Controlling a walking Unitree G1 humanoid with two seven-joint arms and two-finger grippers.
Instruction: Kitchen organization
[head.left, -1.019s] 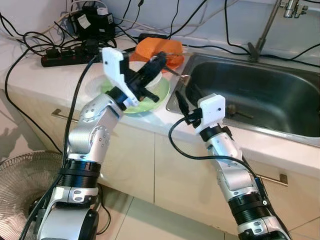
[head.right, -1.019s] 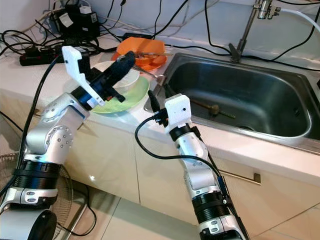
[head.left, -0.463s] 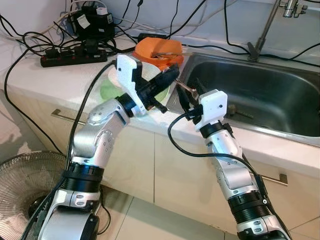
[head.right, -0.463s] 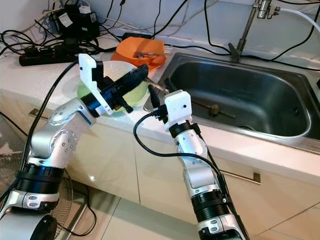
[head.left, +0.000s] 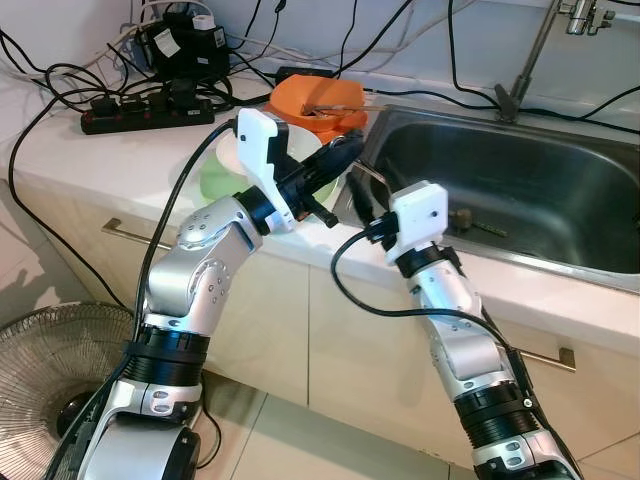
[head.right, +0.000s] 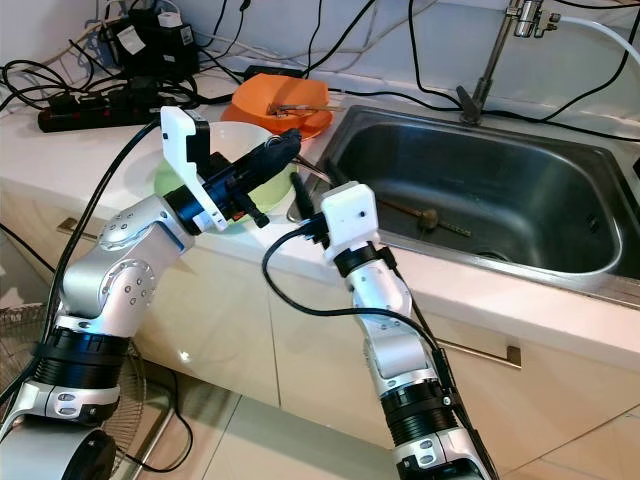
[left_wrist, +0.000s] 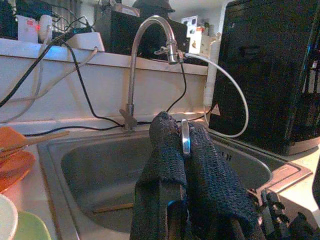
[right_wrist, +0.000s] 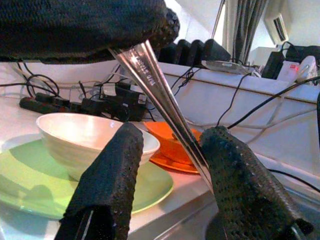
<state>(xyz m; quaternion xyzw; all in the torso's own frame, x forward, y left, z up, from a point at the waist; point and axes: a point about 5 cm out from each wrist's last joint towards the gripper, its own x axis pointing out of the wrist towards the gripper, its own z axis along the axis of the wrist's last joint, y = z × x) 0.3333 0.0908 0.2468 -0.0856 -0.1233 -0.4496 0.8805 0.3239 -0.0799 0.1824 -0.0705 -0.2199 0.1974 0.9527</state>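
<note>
Countertop by sink, left tool pinching utensil, right tool spread around it, bowl close behind

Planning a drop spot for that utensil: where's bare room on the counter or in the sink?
Free: the sink basin floor right of the brush, and the counter front strip below the sink. Crowded: around the green plate, white bowl, orange dish and cables.
</note>
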